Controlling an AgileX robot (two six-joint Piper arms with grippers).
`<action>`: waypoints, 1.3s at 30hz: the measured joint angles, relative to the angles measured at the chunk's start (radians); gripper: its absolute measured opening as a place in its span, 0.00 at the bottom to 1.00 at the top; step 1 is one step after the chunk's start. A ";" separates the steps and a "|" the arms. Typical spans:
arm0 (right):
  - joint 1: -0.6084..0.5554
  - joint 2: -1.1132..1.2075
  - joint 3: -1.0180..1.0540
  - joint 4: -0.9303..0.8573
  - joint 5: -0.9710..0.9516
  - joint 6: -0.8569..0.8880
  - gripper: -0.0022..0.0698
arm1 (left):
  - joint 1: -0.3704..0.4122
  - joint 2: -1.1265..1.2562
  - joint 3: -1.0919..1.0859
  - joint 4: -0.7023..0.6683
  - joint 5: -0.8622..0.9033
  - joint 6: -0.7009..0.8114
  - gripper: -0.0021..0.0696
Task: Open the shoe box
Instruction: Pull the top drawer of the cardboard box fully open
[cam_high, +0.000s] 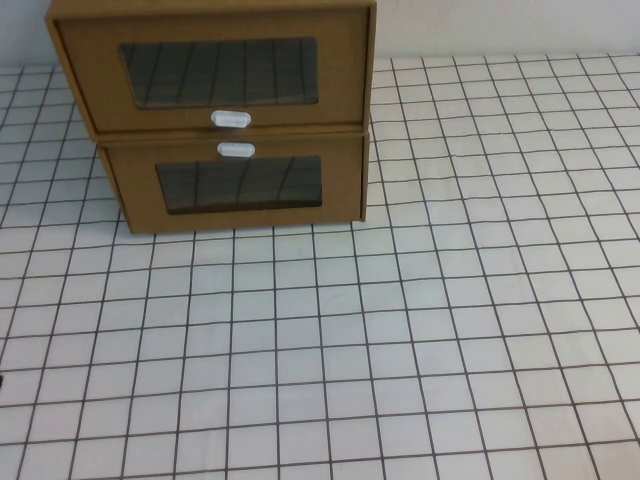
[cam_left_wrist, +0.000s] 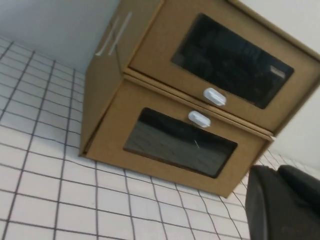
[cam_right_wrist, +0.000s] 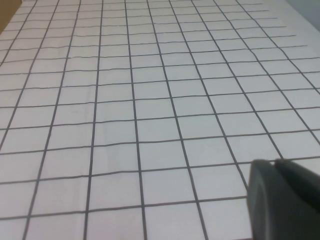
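Two brown cardboard shoe boxes stand stacked at the table's far left, each with a dark window. The upper box (cam_high: 215, 70) has a white handle (cam_high: 230, 119) at its front's lower edge. The lower box (cam_high: 240, 185) has a white handle (cam_high: 236, 150) at its upper edge. Both fronts are closed. Neither arm shows in the high view. The left wrist view faces the boxes (cam_left_wrist: 175, 135) from a distance; my left gripper (cam_left_wrist: 277, 171) is shut and empty, well short of them. My right gripper (cam_right_wrist: 275, 164) is shut and empty over bare table.
A white cloth with a black grid (cam_high: 400, 350) covers the whole table. A pale wall rises behind the boxes. Open table surface stretches in front of and to the right of the boxes.
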 joint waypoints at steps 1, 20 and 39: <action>0.000 0.000 0.000 0.000 0.000 0.000 0.01 | 0.000 0.032 -0.048 0.002 0.028 0.022 0.03; 0.000 0.000 0.000 0.000 0.000 0.000 0.01 | 0.000 1.183 -1.298 0.061 0.593 0.374 0.03; 0.000 0.000 0.000 0.000 0.000 0.000 0.01 | 0.000 2.033 -2.398 0.280 1.042 0.231 0.03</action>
